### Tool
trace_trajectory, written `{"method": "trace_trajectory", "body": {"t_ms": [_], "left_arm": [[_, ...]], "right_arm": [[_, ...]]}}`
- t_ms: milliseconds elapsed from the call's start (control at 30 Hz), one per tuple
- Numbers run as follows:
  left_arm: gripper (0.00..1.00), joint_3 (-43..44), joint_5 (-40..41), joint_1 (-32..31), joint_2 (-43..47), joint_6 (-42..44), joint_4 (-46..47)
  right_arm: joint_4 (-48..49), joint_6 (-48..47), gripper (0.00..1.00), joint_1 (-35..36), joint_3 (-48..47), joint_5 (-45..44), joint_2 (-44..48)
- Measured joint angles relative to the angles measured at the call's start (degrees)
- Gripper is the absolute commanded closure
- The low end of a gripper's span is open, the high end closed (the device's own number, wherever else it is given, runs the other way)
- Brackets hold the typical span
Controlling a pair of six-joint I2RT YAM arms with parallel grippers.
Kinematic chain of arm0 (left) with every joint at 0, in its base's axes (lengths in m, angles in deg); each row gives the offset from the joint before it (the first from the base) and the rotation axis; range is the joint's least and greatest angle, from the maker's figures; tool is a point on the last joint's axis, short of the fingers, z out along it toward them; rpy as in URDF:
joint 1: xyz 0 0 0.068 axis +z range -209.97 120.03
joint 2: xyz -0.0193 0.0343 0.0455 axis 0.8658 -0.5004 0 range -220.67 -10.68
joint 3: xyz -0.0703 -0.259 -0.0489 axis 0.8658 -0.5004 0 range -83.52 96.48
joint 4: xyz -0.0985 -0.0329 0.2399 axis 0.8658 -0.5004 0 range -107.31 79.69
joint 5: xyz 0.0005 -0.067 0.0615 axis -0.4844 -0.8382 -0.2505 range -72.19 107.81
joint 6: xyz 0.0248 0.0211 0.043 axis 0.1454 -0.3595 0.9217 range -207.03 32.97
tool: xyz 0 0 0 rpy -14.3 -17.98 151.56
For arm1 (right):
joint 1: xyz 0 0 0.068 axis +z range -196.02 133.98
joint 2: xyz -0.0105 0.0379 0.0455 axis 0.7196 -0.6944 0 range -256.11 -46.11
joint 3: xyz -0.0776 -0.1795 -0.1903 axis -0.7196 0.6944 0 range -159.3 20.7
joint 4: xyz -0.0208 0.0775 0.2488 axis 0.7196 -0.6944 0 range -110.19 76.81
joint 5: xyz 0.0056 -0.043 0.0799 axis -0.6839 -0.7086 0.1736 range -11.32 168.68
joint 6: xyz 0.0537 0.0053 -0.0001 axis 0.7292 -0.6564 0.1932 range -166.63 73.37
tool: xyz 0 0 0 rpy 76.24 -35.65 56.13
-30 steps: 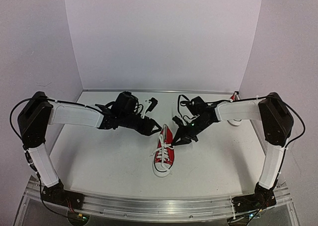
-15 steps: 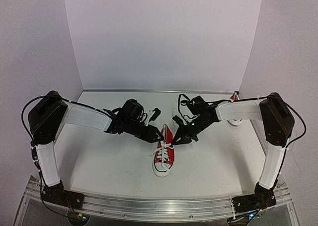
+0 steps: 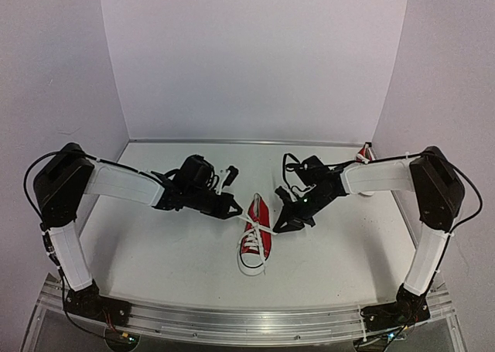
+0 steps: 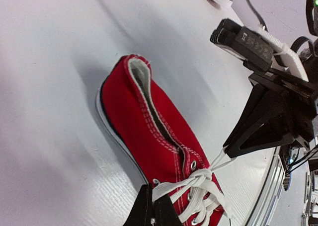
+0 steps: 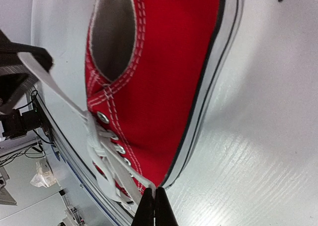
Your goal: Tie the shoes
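Note:
One red shoe (image 3: 256,237) with a white sole lies between my two arms, toe toward the near edge. My left gripper (image 3: 237,207) is at the shoe's left, shut on one white lace end (image 4: 171,187). At the shoe's right, my right gripper (image 3: 280,225) is shut on the other lace end (image 5: 130,172). Both ends run taut from a crossed knot (image 4: 199,178) over the top eyelets. In the left wrist view my left gripper (image 4: 151,212) pinches the lace at the bottom edge. A second red shoe (image 3: 363,152) peeks out at the back right, mostly hidden behind my right arm.
White walls enclose the table (image 3: 170,251) at the back and both sides. An aluminium rail (image 3: 232,321) runs along the near edge, where the arm bases are bolted. Cables hang around my right wrist (image 3: 290,162).
My left gripper came in to the shoe, shut on the lace end and drew back leftward. My right gripper shifted slightly right and nearer, still shut, and the laces pulled taut.

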Motion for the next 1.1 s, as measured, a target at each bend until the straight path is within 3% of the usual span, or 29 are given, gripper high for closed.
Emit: {"method": "trace_trajectory", "body": {"t_ms": [533, 1100], "left_arm": [[1.00, -5.5, 5.2, 1.1, 4.0, 2.5, -1.1], [1.00, 0.8, 16.5, -2.0, 4.2, 34.5, -11.1]], "right_arm": [[1.8, -0.2, 1.00, 0.0, 1.7, -3.3, 0.4], [1.6, -1.6, 1.00, -0.9, 1.7, -3.5, 0.7]]}}
